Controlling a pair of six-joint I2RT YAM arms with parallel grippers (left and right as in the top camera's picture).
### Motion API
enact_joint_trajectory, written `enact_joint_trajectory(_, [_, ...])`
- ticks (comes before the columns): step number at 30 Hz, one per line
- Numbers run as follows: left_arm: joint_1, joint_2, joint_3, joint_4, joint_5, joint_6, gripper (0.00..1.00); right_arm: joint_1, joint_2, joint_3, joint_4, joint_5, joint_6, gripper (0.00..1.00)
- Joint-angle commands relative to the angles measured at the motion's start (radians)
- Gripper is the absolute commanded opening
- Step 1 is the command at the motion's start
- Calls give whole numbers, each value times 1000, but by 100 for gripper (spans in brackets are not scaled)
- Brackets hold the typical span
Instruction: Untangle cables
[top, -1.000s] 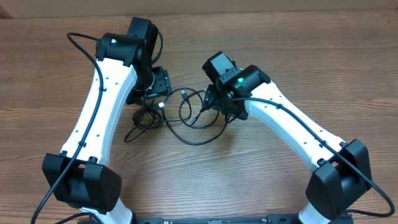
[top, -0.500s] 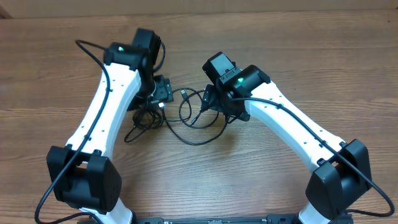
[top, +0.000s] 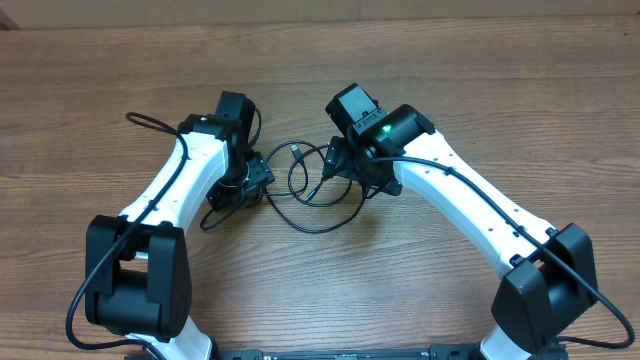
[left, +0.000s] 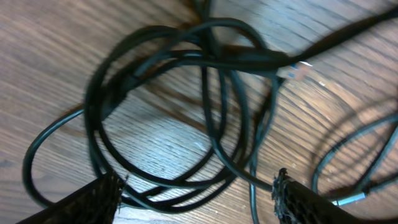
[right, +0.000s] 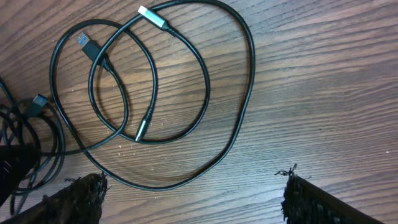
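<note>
Wood-grain brown tabletop (top: 450, 80) carries the thin black plug-ended cables (top: 310, 229): their tangled bundle (left: 239, 59) lies just ahead of the left gripper (left: 196, 202), loose loops (right: 251, 74) partly between the right gripper's (right: 196, 199) fingers; both pairs spread, empty; left view blurred, fingertips cropped

Overhead, my own left arm (top: 170, 195) hides my left pincer (left: 199, 196) and much of the knotted cables (left: 242, 59). Up close that knot is blurred. The right wrist view cuts it off at the left edge.
</note>
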Motion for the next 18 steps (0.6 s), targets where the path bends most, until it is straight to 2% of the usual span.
enact_joint_trajectory(1, [6, 2, -21, 9, -13, -63, 76, 2, -3, -2, 11, -5, -1, 91])
enact_joint_trajectory(4, [3, 2, -50, 24, -11, -80, 72, 2, -3, -2, 17, -5, -1, 91])
enact_joint_trajectory(9, [2, 2, -126, 117, -11, -99, 72, 2, -3, -2, 18, -5, -2, 91])
enact_joint_trajectory(10, [2, 2, -133, 130, -9, -99, 68, 2, -3, -2, 18, -5, -2, 91])
enact_joint_trajectory(12, [2, 2, -137, 141, -10, -98, 54, 2, -3, -2, 11, -5, -2, 91])
enact_joint_trajectory(16, [2, 2, -137, 150, -9, -94, 49, 2, -3, -2, 8, -5, -2, 92])
enact_joint_trajectory(18, [2, 2, -137, 150, -9, -74, 35, 2, -3, -2, 8, -5, -2, 92])
